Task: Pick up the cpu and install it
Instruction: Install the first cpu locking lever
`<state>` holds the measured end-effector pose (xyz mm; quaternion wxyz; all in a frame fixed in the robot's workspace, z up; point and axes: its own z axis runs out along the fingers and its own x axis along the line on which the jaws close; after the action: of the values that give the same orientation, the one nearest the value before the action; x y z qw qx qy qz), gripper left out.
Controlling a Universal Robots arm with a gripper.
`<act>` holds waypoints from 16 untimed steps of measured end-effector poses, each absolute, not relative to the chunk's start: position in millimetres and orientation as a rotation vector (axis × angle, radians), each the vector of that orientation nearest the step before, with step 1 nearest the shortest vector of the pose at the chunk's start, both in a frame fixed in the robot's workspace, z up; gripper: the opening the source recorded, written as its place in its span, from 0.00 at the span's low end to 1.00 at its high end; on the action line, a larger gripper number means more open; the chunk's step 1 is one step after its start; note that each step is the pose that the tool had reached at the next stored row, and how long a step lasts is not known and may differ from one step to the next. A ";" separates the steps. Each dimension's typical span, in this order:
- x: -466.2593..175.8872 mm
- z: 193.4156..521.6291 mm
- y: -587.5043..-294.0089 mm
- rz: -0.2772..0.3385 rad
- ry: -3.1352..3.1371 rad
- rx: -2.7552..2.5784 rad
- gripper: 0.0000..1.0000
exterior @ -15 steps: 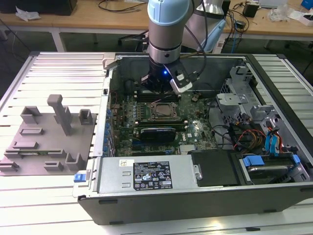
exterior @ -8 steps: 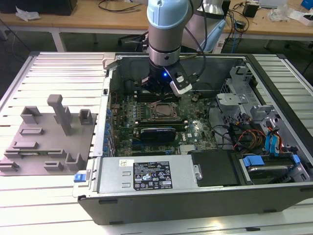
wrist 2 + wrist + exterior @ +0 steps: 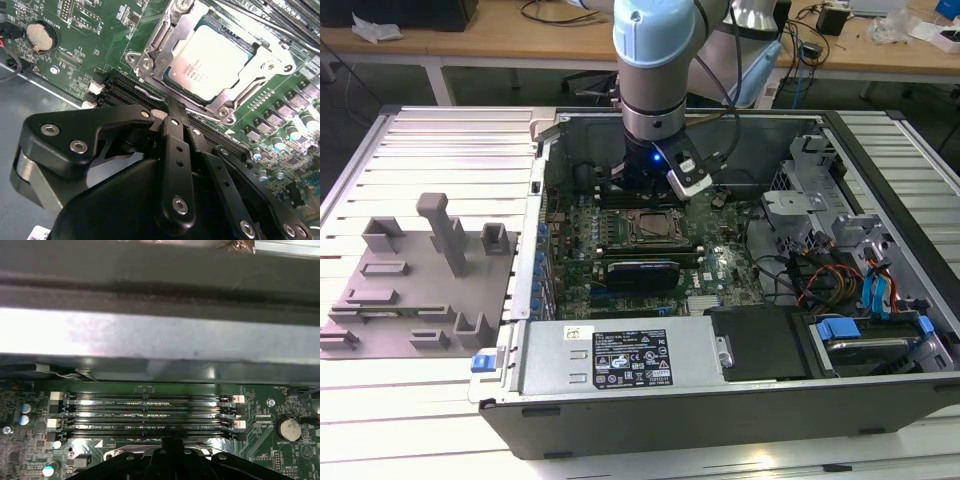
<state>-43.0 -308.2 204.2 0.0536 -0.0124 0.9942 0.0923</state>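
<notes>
- One gripper, jaws together, holding nothing, tips just beside the socket.
- cpu already sits in that socket, frame around it.
- Judgement: install nearly done; securing it needs care.
- RAM slots beyond.

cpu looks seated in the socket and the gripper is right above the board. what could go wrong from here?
1. The gripper sits shut, its tip close over the RAM slots beside the CPU socket frame; a sideways move could scrape slots or latches.
2. The cpu lies in the frame, but whether it sits fully flat cannot be told; clamping a tilted chip might bend socket pins.
3. The arm reaches into the open computer case; a careless retreat may hit its wall.
</notes>
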 end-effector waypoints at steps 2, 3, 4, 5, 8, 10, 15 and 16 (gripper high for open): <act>-43.0 204.2 -306.3 0.280 3.021 -0.038 0.11; -43.0 204.2 -305.3 0.281 3.021 -0.038 0.11; -43.0 204.2 -304.5 0.281 3.021 -0.038 0.11; -43.0 204.2 -304.2 0.281 3.021 -0.038 0.11; -43.0 203.8 -304.1 0.279 3.021 -0.038 0.11; -43.0 203.0 -304.2 0.275 3.019 -0.038 0.11; -43.0 202.3 -304.2 0.269 3.014 0.039 0.11; -43.0 202.3 -304.2 0.266 3.011 0.077 0.11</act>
<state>-43.0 -304.2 202.3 0.0589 0.0255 0.9941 0.0880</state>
